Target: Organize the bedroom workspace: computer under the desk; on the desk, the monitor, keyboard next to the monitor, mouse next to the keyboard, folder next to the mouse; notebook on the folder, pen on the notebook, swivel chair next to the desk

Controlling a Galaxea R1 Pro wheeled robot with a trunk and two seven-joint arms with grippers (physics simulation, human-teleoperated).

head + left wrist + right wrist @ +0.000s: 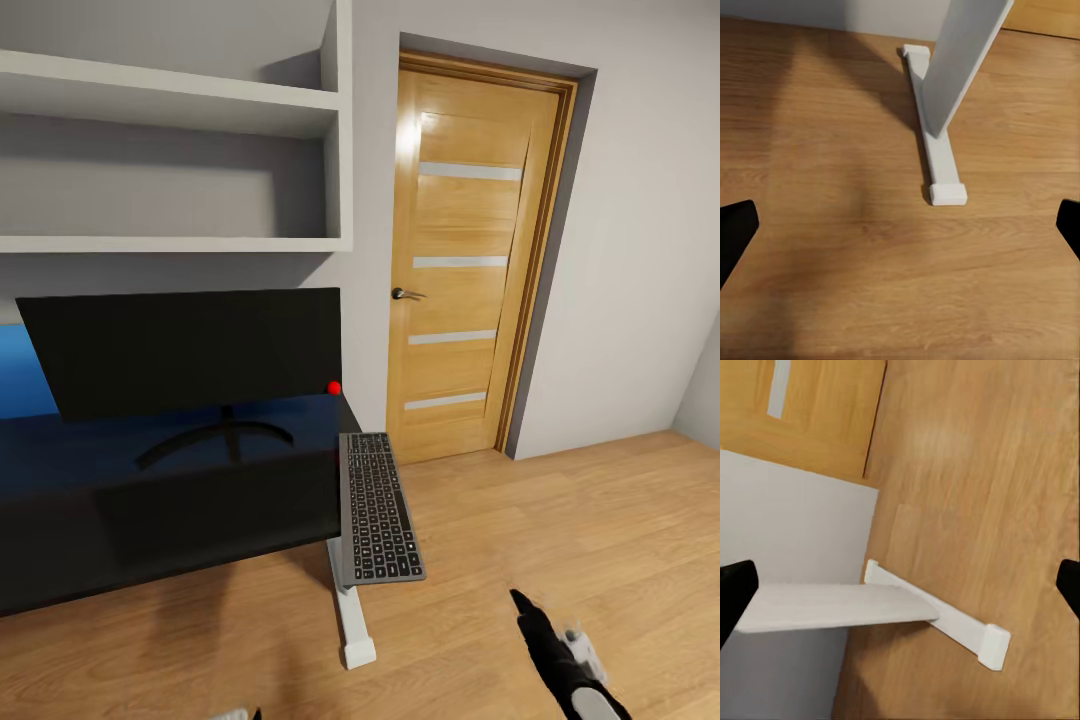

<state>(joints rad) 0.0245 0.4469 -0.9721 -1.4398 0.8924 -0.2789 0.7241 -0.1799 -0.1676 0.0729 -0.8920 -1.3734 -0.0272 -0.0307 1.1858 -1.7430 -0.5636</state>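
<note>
Head view: glossy black desk (60, 560) filling the lower left, its right edge ending just past the white leg (348, 600) with a flat foot on the wood floor (560, 520). Monitor (185, 350) upright on the desk top, black screen facing forward, curved stand behind the front edge, right corner near a small red dot (334, 387). Keyboard (378, 505) at the desk's right end, long side running away from the camera, seeming to hang past the desk's right edge above the floor; whether resting on the top or not, cannot tell. Blue patch (22, 370) behind the monitor's left side. White shelves (170, 240) on the wall above the desk; closed wooden door (462, 270) right of the desk with a metallic handle. Broad stretch of bare floor between desk end, door and right wall. Right gripper (545, 625) low at the bottom right over the floor, well apart from the keyboard. Right wrist view: dark fingertips (735, 585) at opposite margins, spread wide, nothing between, white desk foot (945, 619) and door corner beyond. Left wrist view: left gripper (900, 232) likewise spread wide and empty, fingertips at both margins, desk leg rising from its foot over the floor.
</note>
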